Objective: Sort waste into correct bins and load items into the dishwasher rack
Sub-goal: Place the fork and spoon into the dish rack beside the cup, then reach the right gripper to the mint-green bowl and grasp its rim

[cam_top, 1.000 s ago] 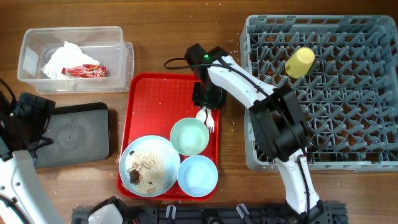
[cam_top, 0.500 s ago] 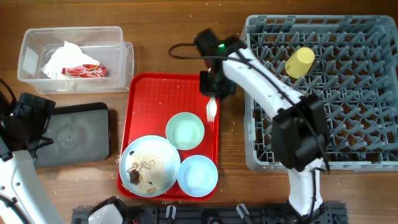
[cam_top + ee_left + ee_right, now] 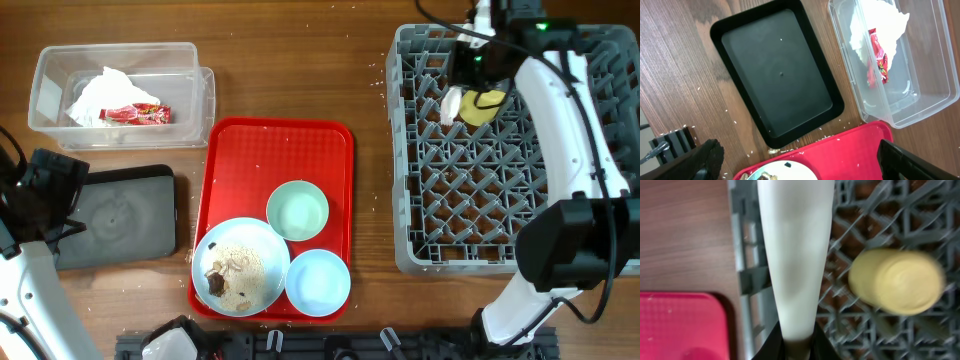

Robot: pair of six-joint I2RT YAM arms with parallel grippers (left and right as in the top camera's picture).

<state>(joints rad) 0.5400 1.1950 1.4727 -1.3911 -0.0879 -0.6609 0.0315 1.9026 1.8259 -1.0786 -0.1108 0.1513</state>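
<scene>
My right gripper (image 3: 468, 68) is shut on the white fork (image 3: 451, 104) and holds it over the far part of the grey dishwasher rack (image 3: 420, 245), next to the yellow cup (image 3: 485, 104). In the right wrist view the fork (image 3: 795, 255) runs up from the jaws (image 3: 796, 345), with the cup (image 3: 895, 282) at its right. The mint bowl (image 3: 297, 211), the light blue bowl (image 3: 318, 281) and the plate (image 3: 240, 266) with crumbs and a dark lump (image 3: 215, 283) sit on the red tray (image 3: 250, 150). My left gripper (image 3: 45, 185) is open and empty over the black tray (image 3: 777, 75). The napkins (image 3: 105, 92) and the red wrapper (image 3: 135, 114) lie in the clear box (image 3: 45, 95).
The clear box (image 3: 900, 65) stands at the far left with the black tray (image 3: 125, 215) just in front of it. Crumbs lie scattered on the wood around the red tray (image 3: 850, 155). A black fixture runs along the table's front edge (image 3: 330, 345).
My right arm has lifted the fork off the red tray and carried it right and back to above the rack beside the yellow cup. The mint bowl shifted slightly. The left arm has not moved.
</scene>
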